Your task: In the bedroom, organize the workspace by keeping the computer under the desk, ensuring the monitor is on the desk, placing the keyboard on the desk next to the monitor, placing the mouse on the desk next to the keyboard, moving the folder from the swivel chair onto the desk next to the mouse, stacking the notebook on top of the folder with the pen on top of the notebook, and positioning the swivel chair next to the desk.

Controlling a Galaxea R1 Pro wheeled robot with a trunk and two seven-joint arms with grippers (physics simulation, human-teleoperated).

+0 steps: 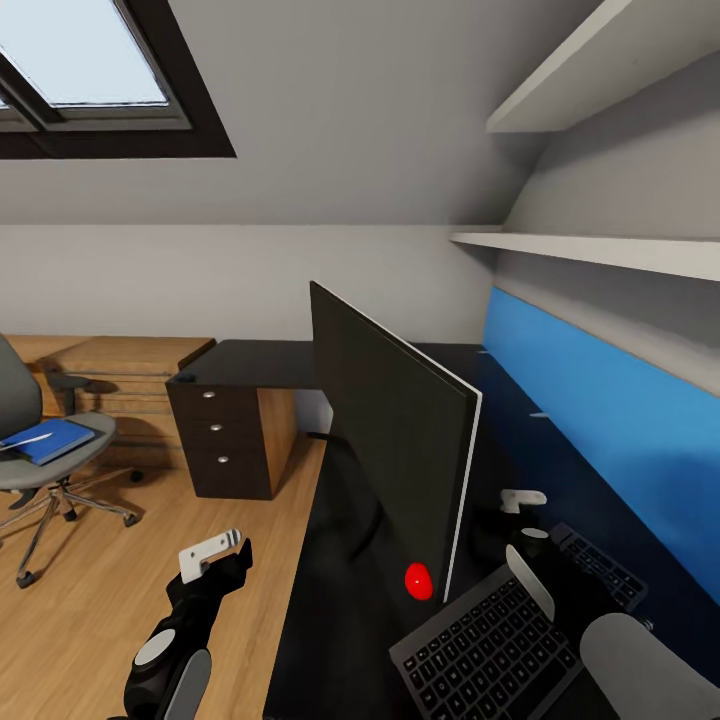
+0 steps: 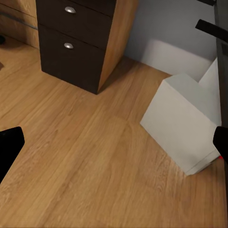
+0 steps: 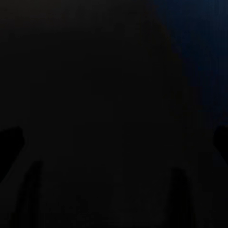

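Left tool (image 1: 215, 553) hangs low over the wood floor (image 1: 120, 600) left of the bench (image 1: 330, 600), its grip unreadable there. On the bench the monitor (image 1: 395, 440) stands edge-on, the keyboard (image 1: 500, 640) near right of it under the right tool (image 1: 525, 515), whose grip I cannot tell. Far left, the folder (image 1: 48, 440) lies on the swivel chair (image 1: 40, 470).

Left wrist view: fingers (image 2: 9, 147) released wide above the floor; the computer (image 2: 183, 123) sits beside the drawers (image 2: 71, 42).

Right wrist view: dark; fingertips (image 3: 10, 142) spread apart.

Both arms reach forward, left hand (image 1: 215, 557) low with fingers apart, right hand (image 1: 528, 515) higher.
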